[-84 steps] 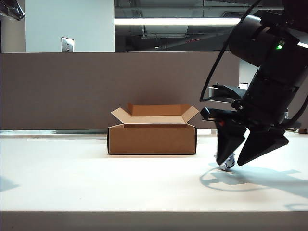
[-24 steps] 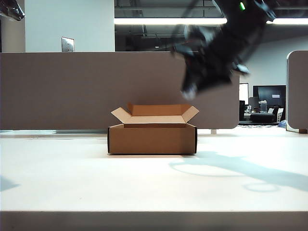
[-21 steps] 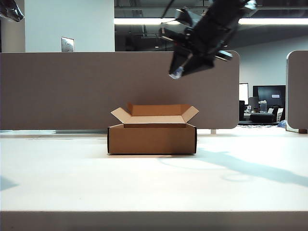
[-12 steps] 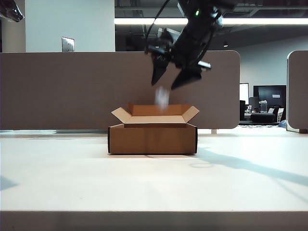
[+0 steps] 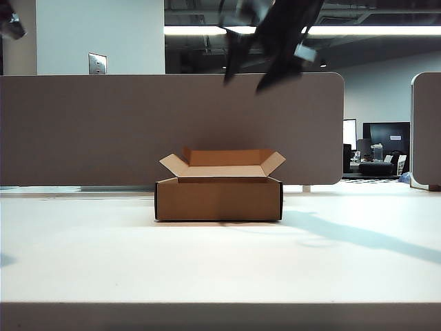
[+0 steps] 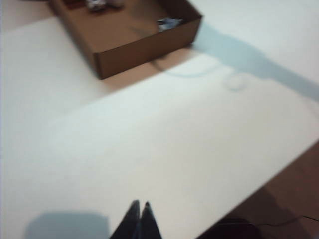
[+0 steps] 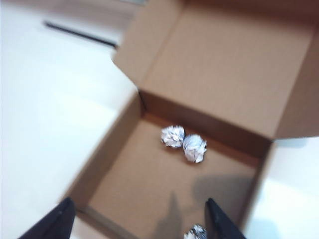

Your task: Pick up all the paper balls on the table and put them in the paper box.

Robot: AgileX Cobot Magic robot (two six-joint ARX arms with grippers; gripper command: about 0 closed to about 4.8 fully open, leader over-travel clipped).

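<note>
The right gripper [image 5: 251, 77] hangs high above the paper box [image 5: 218, 198], near the top of the exterior view, blurred, its 2 dark fingers spread apart with nothing between them. In the right wrist view the same gripper [image 7: 139, 219] looks at a slant into the box, its fingertips [image 7: 60, 214] standing wide on either side of the box floor.

The left gripper [image 6: 139, 214] is held over bare table, well apart from the box, with its 2 fingertips pressed together and nothing in them. In the exterior view only a dark blurred bit of that arm shows at the upper left corner.

All 3 paper balls lie inside the box. In the right wrist view 2 of them, one ball [image 7: 173, 136] and a second ball [image 7: 195, 148], sit touching each other on the tan floor close to one wall, below an opened flap. The third ball [image 7: 195, 232] lies apart from them, near the opposite wall, partly cut off by the picture edge. The left wrist view shows blurred white wads [image 6: 169, 23] inside the box [image 6: 144, 47] too.

The box stands upright in the middle of the white table [image 5: 103, 262], with its flaps folded outward, in front of a grey partition panel [image 5: 83, 131]. A long soft shadow runs across the table to the right of the box.
</note>
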